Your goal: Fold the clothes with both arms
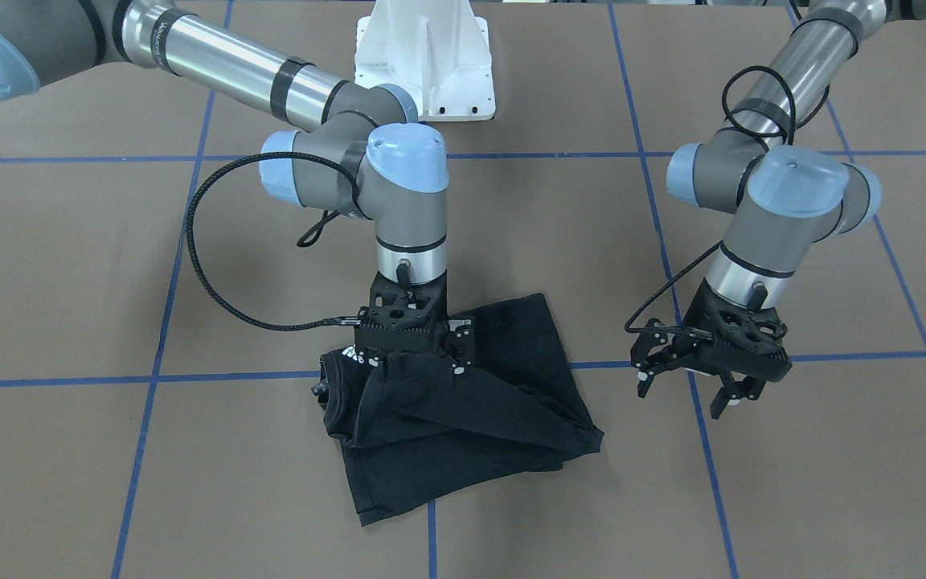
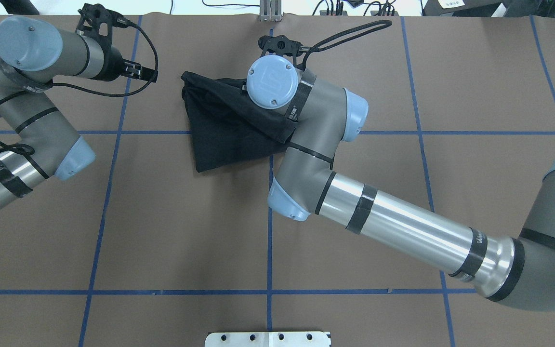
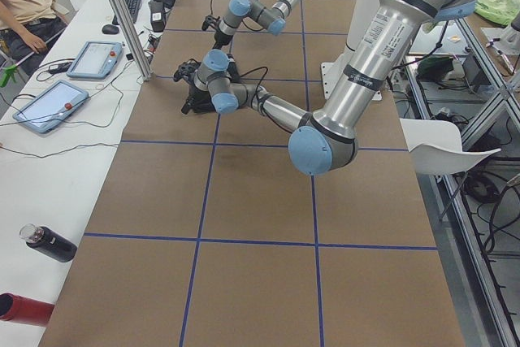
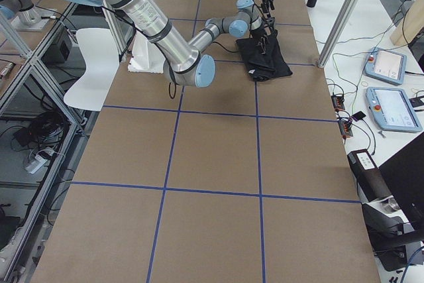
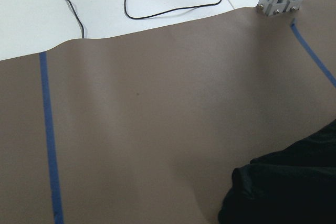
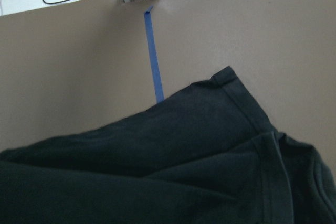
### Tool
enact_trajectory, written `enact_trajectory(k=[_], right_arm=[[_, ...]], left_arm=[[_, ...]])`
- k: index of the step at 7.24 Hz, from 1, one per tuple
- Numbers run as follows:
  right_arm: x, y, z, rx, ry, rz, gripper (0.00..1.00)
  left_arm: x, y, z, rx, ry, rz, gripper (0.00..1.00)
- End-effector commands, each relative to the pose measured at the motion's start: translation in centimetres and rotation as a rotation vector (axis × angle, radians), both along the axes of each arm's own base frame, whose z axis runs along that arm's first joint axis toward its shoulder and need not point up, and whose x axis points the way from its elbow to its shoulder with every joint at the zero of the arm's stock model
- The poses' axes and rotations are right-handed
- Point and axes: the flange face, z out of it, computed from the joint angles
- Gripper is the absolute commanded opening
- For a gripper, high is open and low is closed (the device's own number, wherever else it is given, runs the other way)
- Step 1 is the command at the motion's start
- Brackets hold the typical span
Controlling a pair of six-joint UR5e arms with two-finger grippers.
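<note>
Black T-shirt (image 1: pixel 463 434) lay bunched on the counter (image 1: pixel 190 482) beneath the right gripper (image 1: pixel 411 354), which was still open, only starting to close, and held nothing yet, while the left gripper (image 1: pixel 684 396) hung spread and empty beside the cloth, not touching.

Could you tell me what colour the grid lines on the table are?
The grid lines are blue, clearest in the overhead exterior view.
</note>
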Motion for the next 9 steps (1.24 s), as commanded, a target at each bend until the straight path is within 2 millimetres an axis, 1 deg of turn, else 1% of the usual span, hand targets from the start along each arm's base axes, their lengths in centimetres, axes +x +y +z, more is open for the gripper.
enact_trajectory(k=[1,2,3,4,5,6,8,9], right_arm=[[-4.6,5.5,-1.1,-0.041,0.022,0.016,0.0],[-5.7,6.6,-1.0,-0.034,0.039,0.016,0.0],[-6.4,7.0,-0.3,-0.037,0.055,0.014,0.0],[-6.7,6.6,1.2,-0.034,0.087,0.032,0.0],[-5.9,5.3,1.3,-0.015,0.1,0.056,0.0],[-4.8,3.4,2.0,-0.016,0.11,0.087,0.0],[-2.9,0.2,2.6,0.008,0.129,0.166,0.0],[-2.5,-2.4,4.5,0.032,0.107,0.209,0.0]], left_arm=[[-0.4,0.2,0.2,0.001,0.0,0.0,1.0],[-0.5,0.2,0.1,0.0,0.005,-0.002,1.0],[-0.5,0.2,0.2,-0.002,0.004,-0.004,1.0],[-0.5,0.2,-0.1,0.002,0.007,-0.004,1.0],[-0.5,0.2,-0.1,0.002,0.007,-0.004,1.0],[-0.5,0.2,-0.1,0.002,0.007,-0.004,1.0],[-0.6,0.2,-0.1,0.003,0.008,-0.004,1.0],[-1.0,0.4,-0.1,0.005,0.01,-0.007,1.0]])
